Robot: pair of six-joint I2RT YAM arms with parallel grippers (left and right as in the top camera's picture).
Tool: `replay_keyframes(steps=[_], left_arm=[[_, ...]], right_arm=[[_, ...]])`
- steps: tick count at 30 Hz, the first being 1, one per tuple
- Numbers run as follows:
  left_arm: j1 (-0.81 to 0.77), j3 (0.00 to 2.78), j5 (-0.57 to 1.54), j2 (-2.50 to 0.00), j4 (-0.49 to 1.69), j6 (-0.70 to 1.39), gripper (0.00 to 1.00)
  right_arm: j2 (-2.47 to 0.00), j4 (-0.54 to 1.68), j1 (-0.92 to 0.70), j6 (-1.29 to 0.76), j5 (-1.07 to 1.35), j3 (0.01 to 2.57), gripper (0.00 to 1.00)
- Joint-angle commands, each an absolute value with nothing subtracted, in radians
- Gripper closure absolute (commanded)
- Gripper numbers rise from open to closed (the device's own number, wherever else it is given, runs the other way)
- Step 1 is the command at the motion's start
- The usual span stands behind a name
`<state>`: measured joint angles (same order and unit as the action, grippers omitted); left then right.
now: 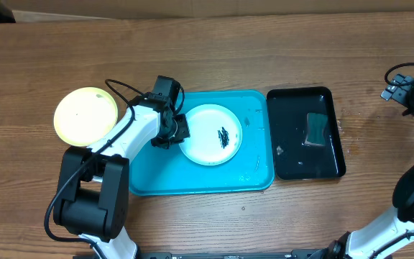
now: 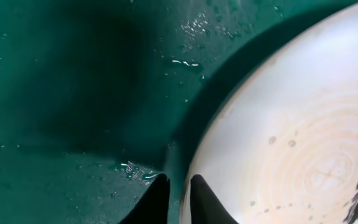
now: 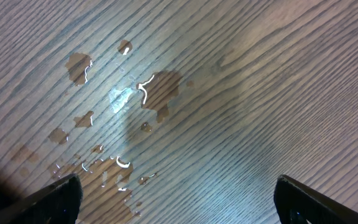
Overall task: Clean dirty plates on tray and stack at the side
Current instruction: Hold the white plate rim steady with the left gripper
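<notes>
A white plate (image 1: 210, 134) with dark specks near its middle lies on the turquoise tray (image 1: 192, 180). In the left wrist view the plate (image 2: 291, 137) fills the right side. My left gripper (image 1: 175, 132) is at the plate's left rim. Its fingers (image 2: 179, 186) are slightly open around the rim, one on the tray side and one over the plate. A lime-green plate (image 1: 85, 115) lies on the table left of the tray. The light blue plate is out of view. My right gripper (image 1: 401, 90) is open and empty above the table at the far right (image 3: 179, 186).
A black glossy tray (image 1: 293, 155) stands right of the turquoise tray, with a dark sponge (image 1: 315, 129) in it. Water droplets (image 3: 123, 99) lie on the wooden table under the right gripper. The turquoise tray floor (image 2: 73, 93) is wet.
</notes>
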<state>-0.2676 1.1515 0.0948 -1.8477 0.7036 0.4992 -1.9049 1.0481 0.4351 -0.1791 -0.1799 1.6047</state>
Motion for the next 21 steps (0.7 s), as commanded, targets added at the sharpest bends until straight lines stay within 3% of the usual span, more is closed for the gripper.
replay_keyframes(steps=[1,3,10,15,21], left_arm=[[-0.262,1.148,0.075,-1.843,0.698,0.498,0.86],[-0.261,1.148,0.078,-1.843,0.698,0.477,0.90],[-0.261,1.148,0.078,-1.843,0.663,0.355,0.87],[-0.261,1.148,0.078,-1.843,0.653,0.324,0.96],[-0.262,1.148,0.077,-1.843,0.654,0.309,0.96]], right_arm=[[-1.909,1.044,0.435,-0.183,-0.179,1.616,0.00],[-1.909,1.044,0.435,-0.183,-0.179,1.616,0.00],[-1.909,1.044,0.435,-0.183,-0.179,1.616,0.00],[-1.909,1.044,0.435,-0.183,-0.179,1.616,0.00],[-1.909,1.044,0.435,-0.183,-0.179,1.616,0.00]])
